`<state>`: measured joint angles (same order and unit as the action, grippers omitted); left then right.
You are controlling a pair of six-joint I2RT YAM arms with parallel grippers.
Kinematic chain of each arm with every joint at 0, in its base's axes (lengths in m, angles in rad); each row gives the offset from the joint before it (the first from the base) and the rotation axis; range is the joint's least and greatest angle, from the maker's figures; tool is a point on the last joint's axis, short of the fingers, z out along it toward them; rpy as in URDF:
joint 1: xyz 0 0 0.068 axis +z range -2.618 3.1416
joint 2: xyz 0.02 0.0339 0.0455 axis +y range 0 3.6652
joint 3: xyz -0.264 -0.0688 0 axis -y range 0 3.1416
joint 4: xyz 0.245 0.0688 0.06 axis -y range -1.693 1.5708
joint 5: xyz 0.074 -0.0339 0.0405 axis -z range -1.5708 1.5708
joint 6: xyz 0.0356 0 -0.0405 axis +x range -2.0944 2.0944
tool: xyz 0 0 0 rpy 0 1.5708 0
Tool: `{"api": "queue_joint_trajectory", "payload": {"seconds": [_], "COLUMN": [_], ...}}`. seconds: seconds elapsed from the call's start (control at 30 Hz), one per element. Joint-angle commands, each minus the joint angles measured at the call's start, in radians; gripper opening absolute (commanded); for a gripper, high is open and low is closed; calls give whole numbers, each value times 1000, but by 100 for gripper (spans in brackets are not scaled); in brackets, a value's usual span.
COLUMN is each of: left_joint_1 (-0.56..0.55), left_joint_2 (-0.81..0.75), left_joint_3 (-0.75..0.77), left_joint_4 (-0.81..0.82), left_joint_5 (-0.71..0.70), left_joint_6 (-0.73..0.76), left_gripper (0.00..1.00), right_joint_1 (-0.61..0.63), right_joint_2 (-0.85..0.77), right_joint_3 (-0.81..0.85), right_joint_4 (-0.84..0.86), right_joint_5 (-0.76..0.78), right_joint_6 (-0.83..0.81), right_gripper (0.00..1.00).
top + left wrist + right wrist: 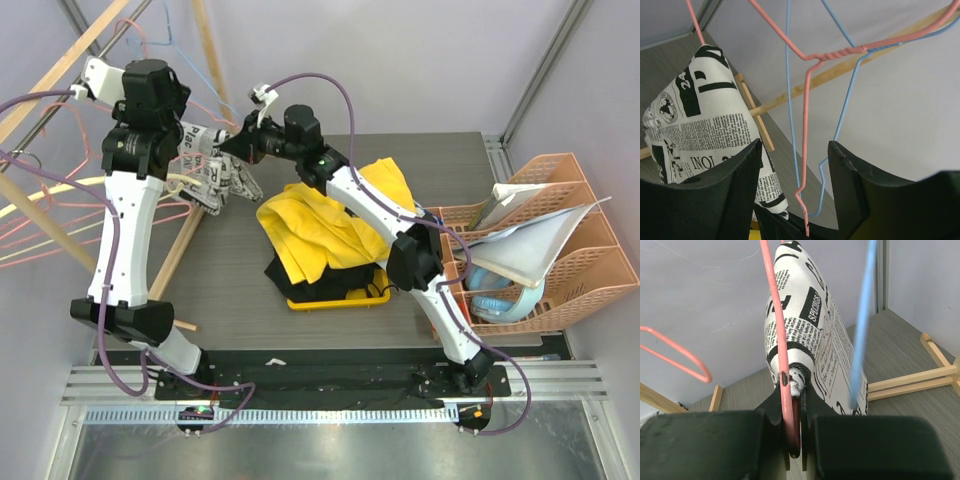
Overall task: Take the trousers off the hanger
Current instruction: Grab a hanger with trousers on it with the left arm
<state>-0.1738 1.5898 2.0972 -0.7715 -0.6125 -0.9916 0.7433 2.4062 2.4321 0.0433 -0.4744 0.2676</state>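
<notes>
The newspaper-print trousers (210,165) hang at the back left of the table on a pink wire hanger (807,100), next to a blue wire hanger (788,100). My right gripper (240,145) reaches in from the right. In the right wrist view it (799,400) is shut on a bunched edge of the trousers (810,330), with the pink wire (775,315) running down into the jaws. My left gripper (795,175) is open, with the pink and blue wires between its fingers and the trousers (700,115) beyond its left finger.
A pile of yellow and black clothes (320,225) lies on a yellow tray (340,300) at mid table. Orange baskets (540,250) with papers stand at the right. A wooden rack (50,230) with several wire hangers (40,220) stands at the left.
</notes>
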Motion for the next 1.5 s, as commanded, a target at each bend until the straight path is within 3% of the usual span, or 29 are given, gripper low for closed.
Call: {"api": "queue_joint_trajectory", "payload": {"seconds": [0.0, 0.47, 0.57, 0.73, 0.83, 1.13, 1.27, 1.47], "left_joint_1": [-4, -7, -13, -39, -73, -216, -240, -247], "left_joint_2": [13, 173, 183, 145, 113, 42, 19, -34], "left_joint_3": [63, 135, 135, 42, -12, -155, -192, -269], "left_joint_4": [-107, -8, 58, 230, 334, 618, 655, 664], "left_joint_5": [-4, -32, -18, -1, -64, -214, -271, -247], "left_joint_6": [-142, -75, -6, 161, 318, 712, 762, 752], "left_gripper": [59, 52, 44, 15, 0, 0, 0, 0], "right_joint_1": [2, 4, 4, 4, 4, 4, 4, 7], "right_joint_2": [-110, -211, -217, -194, -165, 10, 39, -5], "right_joint_3": [9, -64, -70, -64, -29, 143, 168, 95], "right_joint_4": [30, 9, 10, 0, 3, 49, 78, 112], "right_joint_5": [-26, -113, -122, -132, -142, -151, -139, -98], "right_joint_6": [-14, -1, 9, 4, 5, 36, 48, 71], "right_gripper": [1, 1, 1, 1, 1, 1, 1, 1]}}
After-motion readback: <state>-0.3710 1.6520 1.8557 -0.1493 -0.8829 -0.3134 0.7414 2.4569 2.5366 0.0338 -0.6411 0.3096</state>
